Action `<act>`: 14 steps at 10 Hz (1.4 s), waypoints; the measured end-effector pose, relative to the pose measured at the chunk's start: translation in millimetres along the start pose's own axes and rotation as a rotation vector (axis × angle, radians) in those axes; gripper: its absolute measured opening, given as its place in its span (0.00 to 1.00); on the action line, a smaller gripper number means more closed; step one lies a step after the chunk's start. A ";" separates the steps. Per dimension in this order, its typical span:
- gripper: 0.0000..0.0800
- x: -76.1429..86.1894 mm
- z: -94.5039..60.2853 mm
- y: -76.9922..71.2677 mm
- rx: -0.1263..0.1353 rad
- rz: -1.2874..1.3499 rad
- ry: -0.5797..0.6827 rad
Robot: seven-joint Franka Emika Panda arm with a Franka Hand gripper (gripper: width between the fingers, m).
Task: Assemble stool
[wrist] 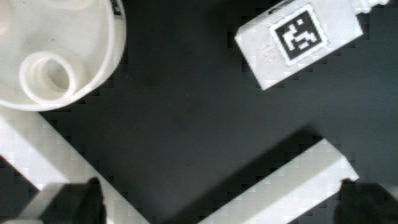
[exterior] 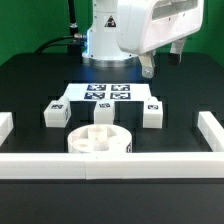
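Observation:
The round white seat point(exterior: 100, 142) lies near the front rail, and part of it shows in the wrist view point(wrist: 54, 50). Three short white legs with tags lie behind it: one on the exterior view's left point(exterior: 57, 113), one in the middle point(exterior: 103, 113) and one on the right point(exterior: 152, 114). One tagged leg point(wrist: 302, 40) shows in the wrist view. My gripper point(exterior: 163, 58) hangs high above the front right of the table, away from all the parts. In the wrist view it point(wrist: 217, 205) is open and empty, with dark fingertips point(wrist: 71, 200) at both lower corners.
The marker board point(exterior: 108, 95) lies flat behind the legs. Long white border rails run along the front point(exterior: 110, 165), the left point(exterior: 5, 125) and the right point(exterior: 212, 128). Two rail pieces point(wrist: 285, 185) meet at an angle far below the jaws in the wrist view.

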State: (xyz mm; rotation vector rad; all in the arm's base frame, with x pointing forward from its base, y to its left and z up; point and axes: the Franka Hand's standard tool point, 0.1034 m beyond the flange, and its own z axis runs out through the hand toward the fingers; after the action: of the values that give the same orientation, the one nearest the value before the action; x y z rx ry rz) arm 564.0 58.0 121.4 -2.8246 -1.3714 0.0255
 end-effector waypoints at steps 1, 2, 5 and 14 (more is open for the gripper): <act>0.81 0.0 0.0 0.0 0.000 0.000 0.000; 0.81 0.0 0.0 0.0 0.000 0.000 0.000; 0.81 -1.1 0.9 0.5 0.001 0.001 -0.001; 0.81 -54.1 76.9 50.2 -0.011 -0.109 0.017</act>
State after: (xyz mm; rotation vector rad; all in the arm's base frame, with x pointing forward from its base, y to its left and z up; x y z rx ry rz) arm 568.9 -16.0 44.8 -2.7474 -1.5239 -0.0067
